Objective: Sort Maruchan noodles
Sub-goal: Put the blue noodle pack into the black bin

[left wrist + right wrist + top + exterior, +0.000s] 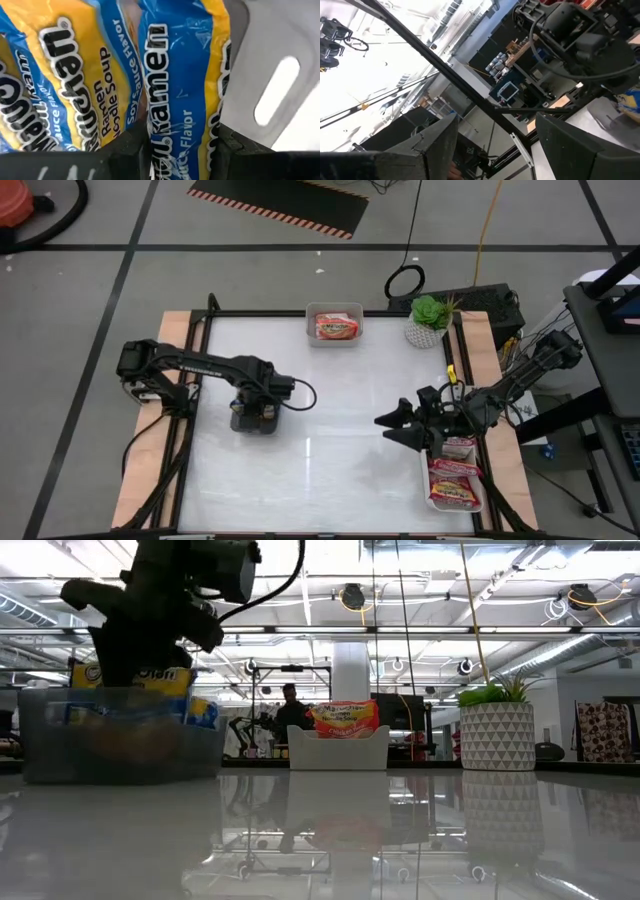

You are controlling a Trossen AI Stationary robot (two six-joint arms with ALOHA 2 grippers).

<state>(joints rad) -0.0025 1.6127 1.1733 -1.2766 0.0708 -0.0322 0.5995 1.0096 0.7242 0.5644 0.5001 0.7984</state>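
Observation:
My left gripper [255,416] points down into a grey tray [205,750] at the table's left and is shut on a blue-and-yellow Maruchan packet [175,75]. Other blue-and-yellow packets [70,80] lie beside it in that tray. My right gripper [392,426] hovers open near the table's right edge, with nothing between its fingers [440,145]. At the near right corner, a white tray [483,498] holds orange-red packets [455,480]. One more orange-red packet [335,327] lies in a tray [335,311] at the far edge. My left gripper pinches the blue-and-yellow packet near its upper end [170,145], between its two fingers [127,150]. The fingers come from above and point down. The packet stands on edge between them, with its lower part down in the grey tray next to the other packets.
A potted plant [430,320] in a white patterned pot [497,735] stands at the far right corner. Black frame rails [200,360] run along the table's sides. The wide middle of the glossy white tabletop [320,440] holds nothing.

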